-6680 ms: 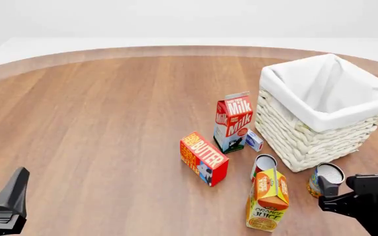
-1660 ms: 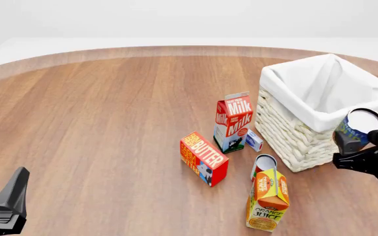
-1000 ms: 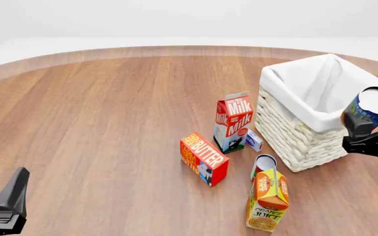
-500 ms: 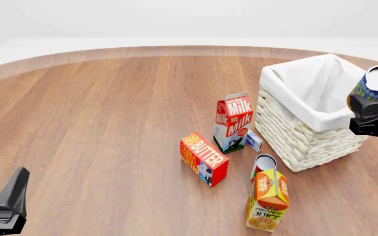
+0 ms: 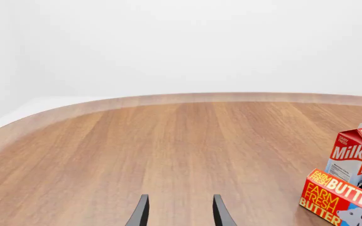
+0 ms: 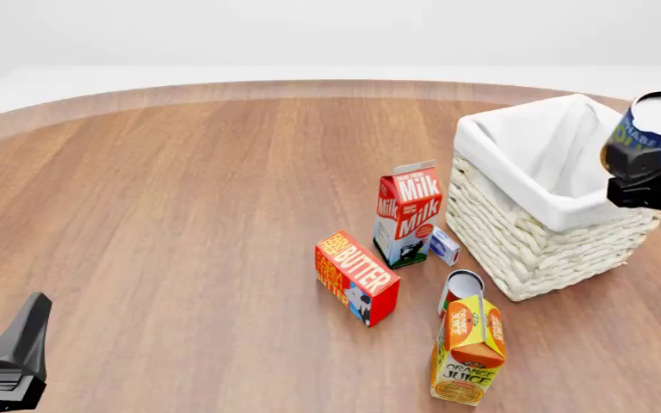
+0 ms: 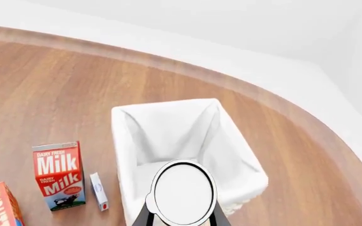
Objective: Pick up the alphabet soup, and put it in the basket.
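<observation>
A round wooden table [image 6: 169,215] holds a white wicker basket [image 6: 537,237] at the right. The right tool [image 6: 652,176] grips the alphabet soup [image 6: 645,144], holding the can in the air over the basket's right rim. Beside the basket stand a milk carton [image 6: 408,212], a butter box [image 6: 356,277], an orange juice carton [image 6: 468,348] and a red-labelled can [image 6: 460,288]. The left tool [image 5: 179,214] rests low at the near left, fingers apart, holding nothing.
</observation>
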